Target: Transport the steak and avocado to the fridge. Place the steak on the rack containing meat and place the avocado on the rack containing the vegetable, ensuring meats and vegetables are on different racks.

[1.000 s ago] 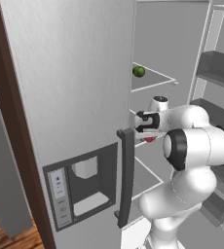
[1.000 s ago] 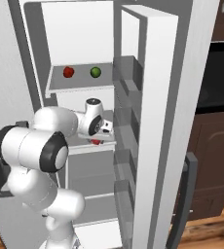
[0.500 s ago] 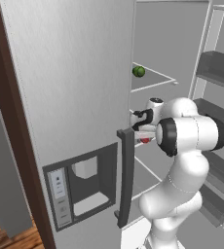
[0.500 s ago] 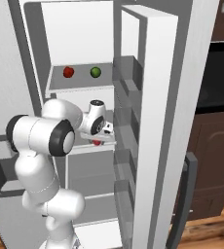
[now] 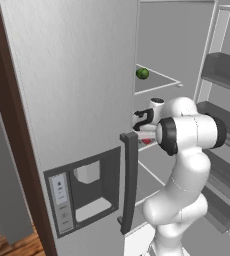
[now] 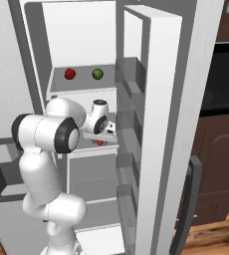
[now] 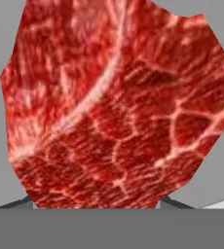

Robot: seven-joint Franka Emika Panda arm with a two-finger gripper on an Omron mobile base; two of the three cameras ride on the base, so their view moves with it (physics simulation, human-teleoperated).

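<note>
between the gripper's [image 6: 104, 130] jaws the steak [image 7: 114, 107] sat pinched, low over a middle shelf [image 6: 109, 144] of the open fridge [image 5: 72, 90], seemingly not yet let go. one shelf up, a green round item, probably the avocado [image 6: 97, 73], lay beside a red item [image 6: 70, 73], so judging by this the steak's release remained.
</note>
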